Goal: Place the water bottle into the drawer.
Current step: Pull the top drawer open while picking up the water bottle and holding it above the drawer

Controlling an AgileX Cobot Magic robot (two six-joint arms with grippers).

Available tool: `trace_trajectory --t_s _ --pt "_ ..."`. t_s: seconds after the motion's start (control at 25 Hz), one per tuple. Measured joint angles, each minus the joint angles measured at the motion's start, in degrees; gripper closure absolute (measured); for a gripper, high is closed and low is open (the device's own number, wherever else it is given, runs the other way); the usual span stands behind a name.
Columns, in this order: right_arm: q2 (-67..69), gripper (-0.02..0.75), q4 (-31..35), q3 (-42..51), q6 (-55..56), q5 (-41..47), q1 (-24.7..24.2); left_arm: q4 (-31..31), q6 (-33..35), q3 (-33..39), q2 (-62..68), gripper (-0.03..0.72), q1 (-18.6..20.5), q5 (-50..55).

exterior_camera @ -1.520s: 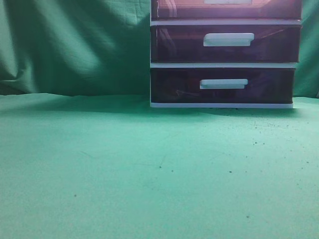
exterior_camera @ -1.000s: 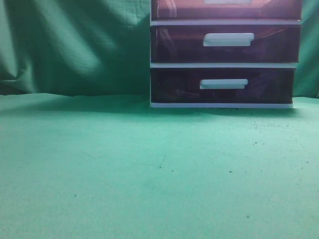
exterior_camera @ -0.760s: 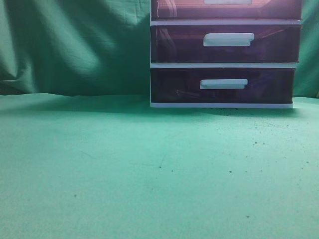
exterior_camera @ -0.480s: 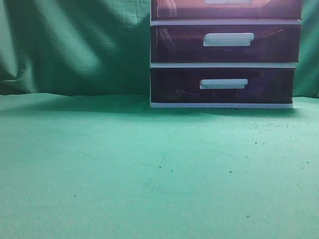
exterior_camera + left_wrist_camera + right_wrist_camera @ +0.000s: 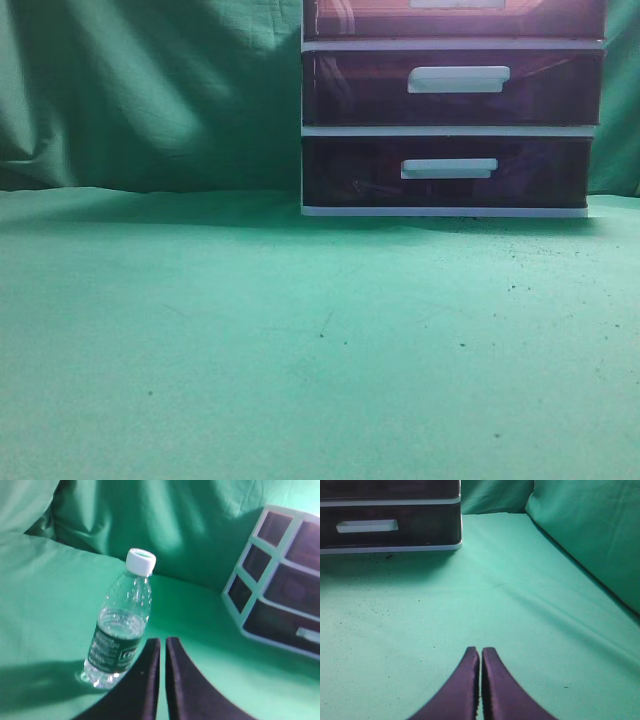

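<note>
A clear plastic water bottle with a white cap and a dark green label (image 5: 119, 630) stands upright on the green cloth-covered table (image 5: 45, 610). Only the left wrist view shows it. It sits just to the left of the left gripper (image 5: 161, 647), a little ahead of the dark fingers, and is not touched. The two fingers of that gripper are pressed almost together, with only a thin gap, and hold nothing.

The white-framed plastic drawer unit (image 5: 450, 131) stands at the back of the table, against the hanging green cloth backdrop (image 5: 150, 90). In the left wrist view it is off to the right, well apart from the bottle, with bare cloth between them.

The exterior view shows the unit from the front. The top drawer with the dark purple-brown front and white bar handle (image 5: 455, 18) is cut off by the top edge of the picture — it looks pushed in, flush with the two drawers below. A wide stretch of cloth lies in front of the unit.

The right wrist view shows the right gripper (image 5: 480, 652) low over the cloth, fingers closed together, empty. The lowest drawer (image 5: 367, 527) is far ahead on its left — the cloth rises in a fold on the right.
</note>
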Motion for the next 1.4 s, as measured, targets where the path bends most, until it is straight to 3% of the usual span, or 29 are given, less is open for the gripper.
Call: trace_trajectory --t_s 0.36,0.64,0.96,1.0,1.04,1.28,1.36,1.4 --pt "0.0 0.738 0.0 0.0 0.0 0.0 0.0 3.48 0.0 -1.34 0.0 0.688 0.0 -14.98" --pt "0.0 0.738 0.0 0.0 0.0 0.0 0.0 9.53 0.0 -14.41 9.15 0.688 0.0 -1.1" --pt "0.0 0.738 0.0 0.0 0.0 0.0 0.0 8.57 0.0 -15.28 16.45 0.688 0.0 3.53" --pt "0.0 0.738 0.0 0.0 0.0 0.0 0.0 9.02 0.0 -15.28 17.73 0.638 0.0 4.63" --pt "0.0 0.738 0.0 0.0 0.0 0.0 0.0 9.95 0.0 -15.28 19.38 0.638 0.0 5.59" --pt "0.0 0.738 0.0 0.0 0.0 0.0 0.0 14.08 0.63 -15.28 31.19 0.108 0.0 6.56" --pt "0.0 0.738 0.0 0.0 0.0 0.0 0.0 14.29 0.74 -15.28 35.09 0.038 0.0 5.57" --pt "0.0 0.738 0.0 0.0 0.0 0.0 0.0 14.29 0.76 -15.28 37.14 0.046 0.0 4.39"
